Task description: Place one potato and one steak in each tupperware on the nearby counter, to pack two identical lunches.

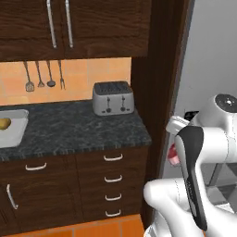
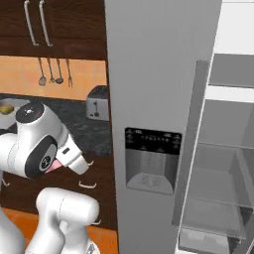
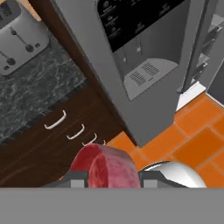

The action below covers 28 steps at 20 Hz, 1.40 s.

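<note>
Your claw (image 3: 109, 186) was clenched on a steak (image 3: 105, 166) — in the hand view the red slab sat right between the finger tips, filling the gap and standing up above them. In the left base view the same steak (image 1: 174, 155) showed as a small pink-red patch at the hand, tucked behind the dark forearm cover, just right of the tall dark wood panel that ends the cabinets. In the right base view it peeked out as a pink sliver (image 2: 55, 165) under the wrist, in front of the drawers.

You had one tupperware (image 1: 10, 130) in sight — it lay at the far left of the counter (image 1: 78, 129), cut by the frame edge, with a potato (image 1: 4, 123) resting inside near its left side. So the held steak was well apart from that tray, off the counter's right end and lower than the worktop.

A toaster (image 1: 113, 98) stood at the back right of the counter, between tray and hand. The fridge (image 2: 158, 124) with its dispenser panel (image 2: 151, 158) rose to the right of the hand, door open.
</note>
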Motion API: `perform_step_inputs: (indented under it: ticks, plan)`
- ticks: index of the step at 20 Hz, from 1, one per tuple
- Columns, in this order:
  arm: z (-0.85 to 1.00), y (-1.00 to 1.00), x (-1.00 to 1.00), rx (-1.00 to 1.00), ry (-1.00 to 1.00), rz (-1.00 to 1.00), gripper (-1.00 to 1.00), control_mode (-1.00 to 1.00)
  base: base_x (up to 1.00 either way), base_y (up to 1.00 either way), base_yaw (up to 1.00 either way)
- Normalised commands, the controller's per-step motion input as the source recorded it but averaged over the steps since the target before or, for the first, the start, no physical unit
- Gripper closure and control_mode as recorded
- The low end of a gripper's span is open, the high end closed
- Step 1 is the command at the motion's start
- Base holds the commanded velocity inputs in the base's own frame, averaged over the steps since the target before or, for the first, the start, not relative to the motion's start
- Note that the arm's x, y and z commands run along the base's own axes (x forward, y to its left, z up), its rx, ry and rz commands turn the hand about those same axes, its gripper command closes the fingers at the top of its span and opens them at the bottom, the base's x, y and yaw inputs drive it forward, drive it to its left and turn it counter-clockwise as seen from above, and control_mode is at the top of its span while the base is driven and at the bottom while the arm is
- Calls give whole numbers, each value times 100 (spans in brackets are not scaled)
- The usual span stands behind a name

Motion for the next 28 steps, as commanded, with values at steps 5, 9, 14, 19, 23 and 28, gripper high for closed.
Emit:
perform_step_inputs:
  ticks: [5, 9, 14, 19, 23, 28]
  plan:
    - [0, 0, 0, 0, 0, 0, 100, 100, 1, 100, 0]
    - [0, 0, 0, 0, 0, 0, 100, 100, 32, 100, 0]
    - [0, 0, 0, 0, 0, 0, 100, 100, 63, 99, 0]
    - [0, 0, 0, 0, 0, 0, 100, 100, 65, 88, 0]
    - [0, 0, 0, 0, 0, 0, 100, 100, 59, 75, 0]
    - [0, 0, 0, 0, 0, 0, 100, 100, 53, 51, 0]
